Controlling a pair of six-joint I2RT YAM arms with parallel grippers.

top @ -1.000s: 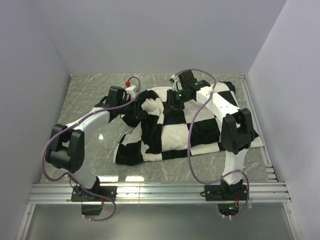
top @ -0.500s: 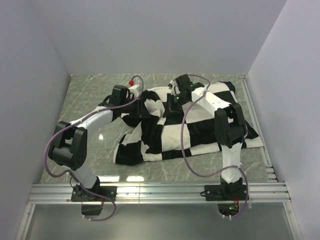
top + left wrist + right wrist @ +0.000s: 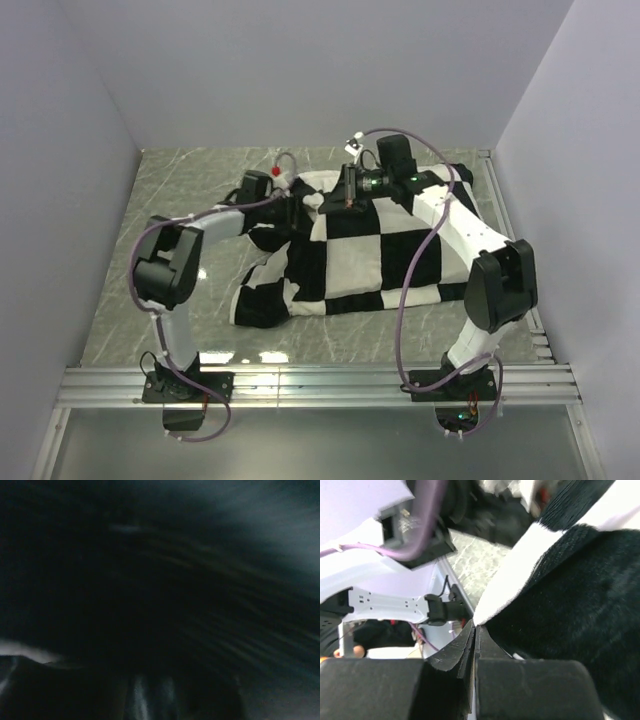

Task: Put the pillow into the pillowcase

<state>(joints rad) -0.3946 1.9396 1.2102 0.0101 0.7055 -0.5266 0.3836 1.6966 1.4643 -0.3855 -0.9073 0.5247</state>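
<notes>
From where I stand, the left gripper (image 3: pixel 286 204) is the hard part. It is pushed up against the top-left edge of the pillowcase (image 3: pixel 400 250), and its tips are lost in the folds. Its own camera gives only blackness and smeared grey streaks, so I cannot tell whether the jaws are apart or together, or whether they hold anything.

I cannot pick out the pillow. A pale lump sits by the case's top edge between the two grippers, but it could just as well be a white square of the fabric.

The right gripper (image 3: pixel 344 194) hangs above that same top edge. Up close its black fingers (image 3: pixel 450 655) are pressed tight together, with the rim of the case, where white meets black plush, caught right at their tips.

By my count there are two arms and one pillowcase. The case is spread over the middle and right of the grey marbled table (image 3: pixel 190 200), and its near-left corner is crumpled.
</notes>
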